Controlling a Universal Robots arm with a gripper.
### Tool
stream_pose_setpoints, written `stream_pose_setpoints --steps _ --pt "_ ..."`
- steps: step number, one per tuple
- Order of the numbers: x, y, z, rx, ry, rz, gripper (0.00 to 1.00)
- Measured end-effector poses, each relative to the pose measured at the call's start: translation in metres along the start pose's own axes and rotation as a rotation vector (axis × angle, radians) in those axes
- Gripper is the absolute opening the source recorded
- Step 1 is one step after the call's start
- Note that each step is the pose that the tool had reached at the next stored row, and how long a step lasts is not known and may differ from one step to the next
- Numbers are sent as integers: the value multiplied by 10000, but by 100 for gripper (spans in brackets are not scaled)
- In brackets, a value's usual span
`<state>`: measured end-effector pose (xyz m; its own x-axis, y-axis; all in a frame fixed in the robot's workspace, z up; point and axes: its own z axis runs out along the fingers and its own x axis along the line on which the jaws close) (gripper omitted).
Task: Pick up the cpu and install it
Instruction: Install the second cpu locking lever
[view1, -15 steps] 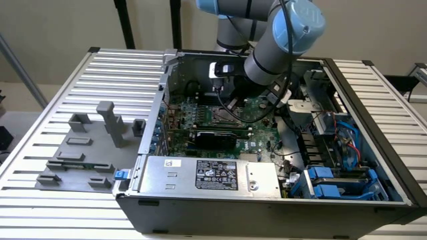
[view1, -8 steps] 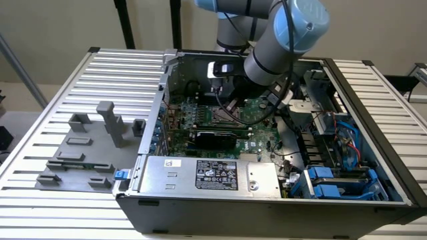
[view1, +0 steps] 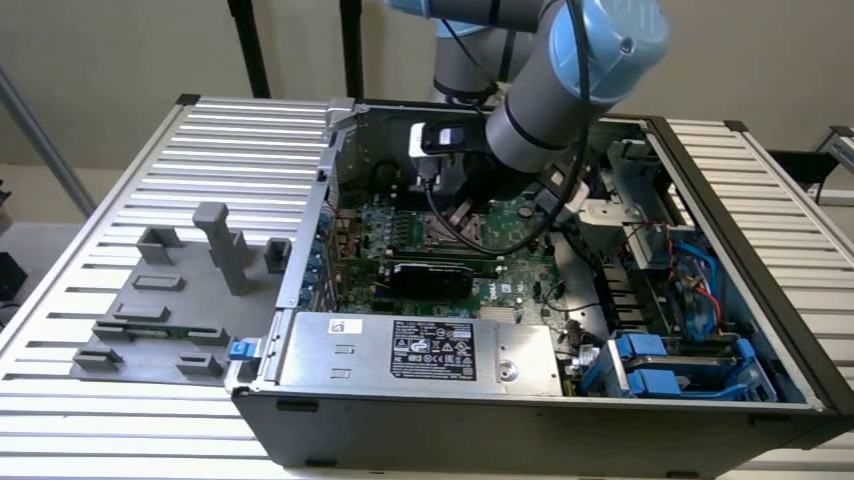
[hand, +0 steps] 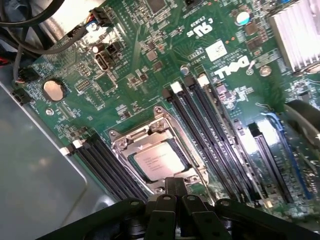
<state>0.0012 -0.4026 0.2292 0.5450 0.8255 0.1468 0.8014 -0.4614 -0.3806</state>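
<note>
The cpu (hand: 159, 161), a flat square chip with a pale silver top, lies inside the open metal socket frame (hand: 131, 137) on the green motherboard (hand: 145, 70). My gripper (hand: 175, 187) hangs just over the socket's edge beside the chip, its dark fingers (hand: 169, 192) pressed together with nothing between them. Whether the fingertips touch the chip or the frame I cannot tell. In the exterior view my arm (view1: 561, 90) reaches down into the open computer case (view1: 441, 400), over the motherboard's middle.
Black memory slots (hand: 210, 130) flank the socket on both sides. A finned heatsink (hand: 297, 30), a coin battery (hand: 53, 90) and loose cables (hand: 30, 30) sit nearby. In the case, the power supply (view1: 414, 350) and blue drive bays (view1: 667, 365) line the front. Grey fixture blocks (view1: 200, 270) stand outside.
</note>
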Motion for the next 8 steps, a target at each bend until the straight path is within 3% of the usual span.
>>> stream_pose_setpoints --steps 8 --pt "-158 -33 -77 -27 -40 12 11"
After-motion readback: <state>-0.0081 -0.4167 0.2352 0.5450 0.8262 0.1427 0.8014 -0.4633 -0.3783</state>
